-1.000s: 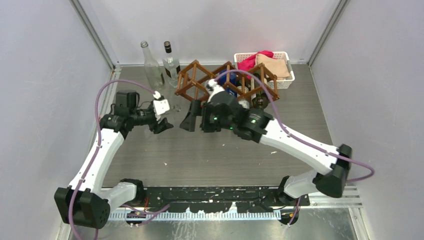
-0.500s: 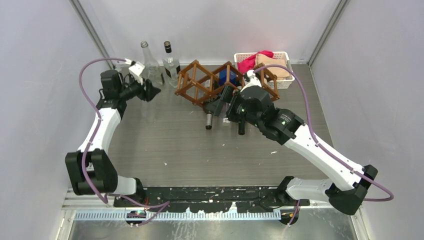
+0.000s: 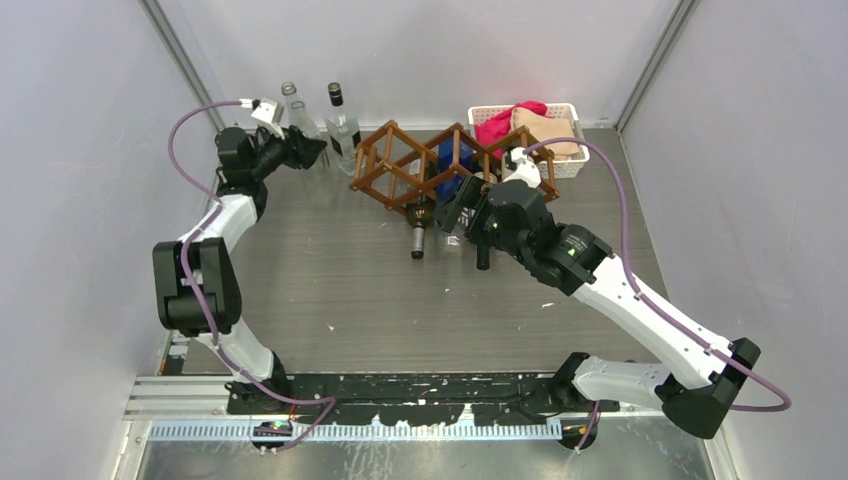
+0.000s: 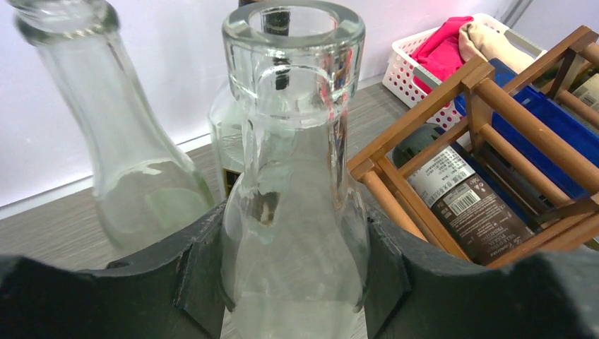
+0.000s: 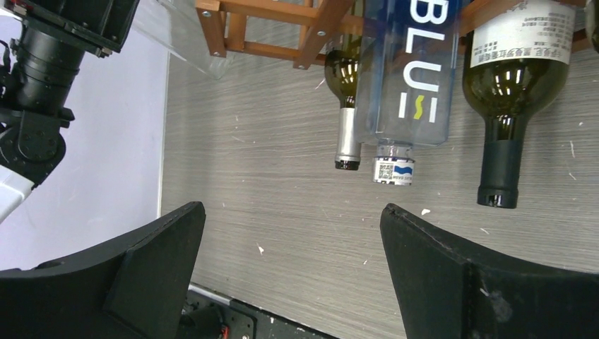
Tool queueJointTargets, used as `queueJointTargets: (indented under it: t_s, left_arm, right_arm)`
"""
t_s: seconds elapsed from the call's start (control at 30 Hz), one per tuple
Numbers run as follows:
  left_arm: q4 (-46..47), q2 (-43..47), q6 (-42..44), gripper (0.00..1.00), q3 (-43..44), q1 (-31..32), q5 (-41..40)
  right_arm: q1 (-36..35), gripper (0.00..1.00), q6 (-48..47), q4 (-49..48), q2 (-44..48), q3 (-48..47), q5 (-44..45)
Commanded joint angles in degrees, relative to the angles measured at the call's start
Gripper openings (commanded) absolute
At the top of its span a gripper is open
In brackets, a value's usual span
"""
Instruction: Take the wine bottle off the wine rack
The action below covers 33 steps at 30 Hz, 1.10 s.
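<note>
Table (image 3: 400, 290): grey wood-grain top, scuffed, with small white specks (image 5: 424, 211) scattered on it.
Walls (image 3: 450, 50): plain pale panels on three sides.
White plastic basket (image 3: 583, 150): back right corner, against the rear wall.
Pink cloth (image 3: 500, 122): bunched in the basket's left half, rising above its rim.
Tan cloth (image 3: 548, 130): folded in the basket, just beside the pink one and touching it.
Clear glass bottle (image 4: 134, 162): upright, back left, near the wall.
Black-capped bottle (image 3: 340, 125): upright, clear glass, labelled, to the right of the clear one.
Blue-tinted bottle (image 5: 410, 63): lying on its side, white lettering, neck toward the near edge.
</note>
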<state>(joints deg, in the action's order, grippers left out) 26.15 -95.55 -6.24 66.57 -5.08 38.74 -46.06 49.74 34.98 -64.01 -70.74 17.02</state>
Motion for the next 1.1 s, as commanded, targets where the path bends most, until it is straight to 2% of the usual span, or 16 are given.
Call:
queueJointTargets:
  t_s: [0.0, 0.43, 0.93, 1.07]
  left_arm:
    - [14.0, -2.3, -3.3, 0.00, 3.9, 2.0, 0.4]
    - [24.8, -10.9, 1.4, 0.00, 5.2, 4.6, 2.3]
    - [35.3, -15.3, 3.9, 0.00, -0.1, 4.6, 2.8]
    - [35.9, -15.2, 4.0, 0.04, -1.8, 4.6, 2.8]
  right_arm:
    - [0.7, 1.00, 0.9, -3.1, 1.1, 0.8, 3.2]
    - [1.9, 1.00, 2.1, -4.2, 0.1, 1.1, 3.7]
    - [2.5, 1.00, 2.8, -4.9, 0.5, 2.0, 4.5]
    - [2.7, 1.00, 2.9, -4.7, 1.1, 2.4, 4.8]
